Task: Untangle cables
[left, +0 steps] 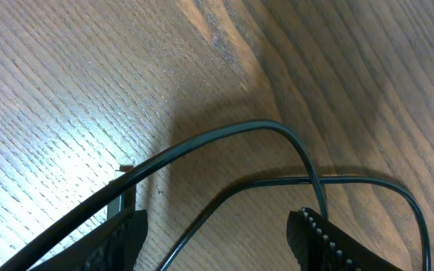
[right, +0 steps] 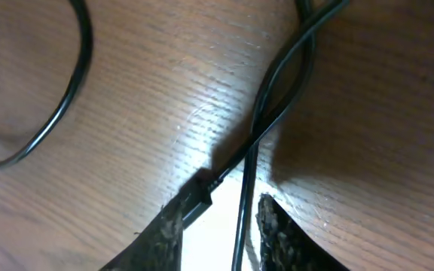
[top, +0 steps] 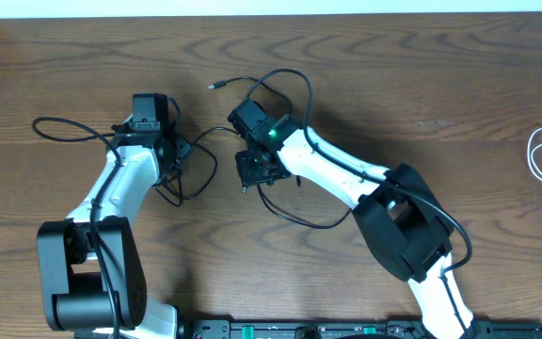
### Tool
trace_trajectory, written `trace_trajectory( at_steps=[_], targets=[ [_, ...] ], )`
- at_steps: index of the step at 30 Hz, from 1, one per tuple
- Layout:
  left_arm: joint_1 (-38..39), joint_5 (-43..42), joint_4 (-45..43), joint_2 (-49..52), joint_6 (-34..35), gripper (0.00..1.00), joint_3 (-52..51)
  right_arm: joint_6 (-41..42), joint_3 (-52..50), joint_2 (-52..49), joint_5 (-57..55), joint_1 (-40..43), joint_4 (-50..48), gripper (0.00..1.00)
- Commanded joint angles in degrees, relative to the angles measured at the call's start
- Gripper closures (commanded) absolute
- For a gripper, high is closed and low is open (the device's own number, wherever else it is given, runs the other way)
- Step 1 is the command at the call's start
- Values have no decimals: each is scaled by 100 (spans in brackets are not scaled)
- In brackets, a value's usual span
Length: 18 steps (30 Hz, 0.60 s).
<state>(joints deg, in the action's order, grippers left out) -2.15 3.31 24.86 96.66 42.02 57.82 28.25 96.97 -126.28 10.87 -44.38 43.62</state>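
Plainly the black cable [left: 270, 126] is what both arms are working on: it sprawls across the middle of the wooden table [top: 422, 75], one loop trailing out to the left and one small plug end [top: 214, 86] lying free towards the far edge. The left gripper [top: 169, 151] sits low over a knot of crossing strands, its jaws standing well apart, and its wrist view shows one strand running along the left finger [left: 123, 229] while another arcs across the gap. Nothing is pinched there, so it looks placed to straddle the tangle rather than hold it. The right gripper [top: 255, 168] hangs over the neighbouring stretch, jaws parted as well. In its wrist view a second plug [right: 200, 199] rests against one finger and a strand passes loosely through the opening, just where two strands cross, which is probably the crossing to be pulled free. The white cable [top: 532, 158] lies coiled by itself at the right edge, well apart from all this. No brand, label or writing can be read anywhere; only a green light [top: 273, 133] glows on the right wrist.
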Motion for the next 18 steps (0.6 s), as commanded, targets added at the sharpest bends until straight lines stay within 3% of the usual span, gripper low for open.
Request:
trace_trajectory(
  at_steps=[1, 5, 7, 18],
  targets=[
    [-2, 13, -11, -22, 33, 35, 50, -645, 52, 522, -103, 98, 138, 66],
    [-2, 13, -11, -22, 33, 35, 50, -643, 52, 678, -654, 339, 671, 60],
    [-2, 13, -9, -22, 33, 35, 50, -645, 52, 682, -756, 507, 1014, 52],
    [-2, 13, -9, -22, 31, 35, 52, -647, -11, 664, -1805, 1478, 2994, 40]
  ],
)
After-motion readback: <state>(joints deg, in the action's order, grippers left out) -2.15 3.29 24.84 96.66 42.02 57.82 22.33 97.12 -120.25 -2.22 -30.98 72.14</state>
